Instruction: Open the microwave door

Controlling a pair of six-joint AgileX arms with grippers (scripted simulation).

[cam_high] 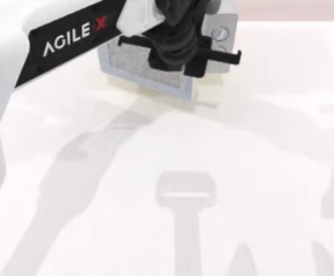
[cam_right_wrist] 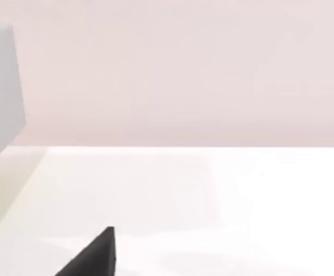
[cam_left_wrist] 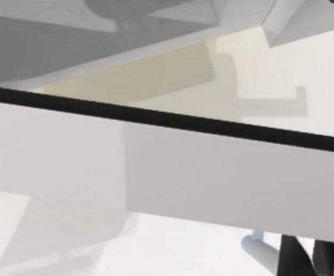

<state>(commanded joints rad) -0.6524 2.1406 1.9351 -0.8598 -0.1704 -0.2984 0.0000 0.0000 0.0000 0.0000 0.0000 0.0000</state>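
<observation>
The microwave (cam_high: 221, 34) stands at the table's far edge, its knob panel at its right. The microwave door (cam_high: 138, 62), with its mesh window, is swung partly out from the body. In the left wrist view the door (cam_left_wrist: 172, 167) fills the middle, with pale interior above its dark edge. My left arm reaches over from the left. My left gripper (cam_high: 181, 57) is at the door's free edge, its dark fingers (cam_left_wrist: 296, 259) close together at the grey handle strip (cam_left_wrist: 263, 253). My right gripper (cam_right_wrist: 95, 256) shows only as a dark wedge, parked away from the microwave (cam_right_wrist: 0, 92).
The white table (cam_high: 224, 172) carries only the arms' shadows in front of the microwave. A pale pink wall (cam_right_wrist: 184, 69) runs behind the table's far edge.
</observation>
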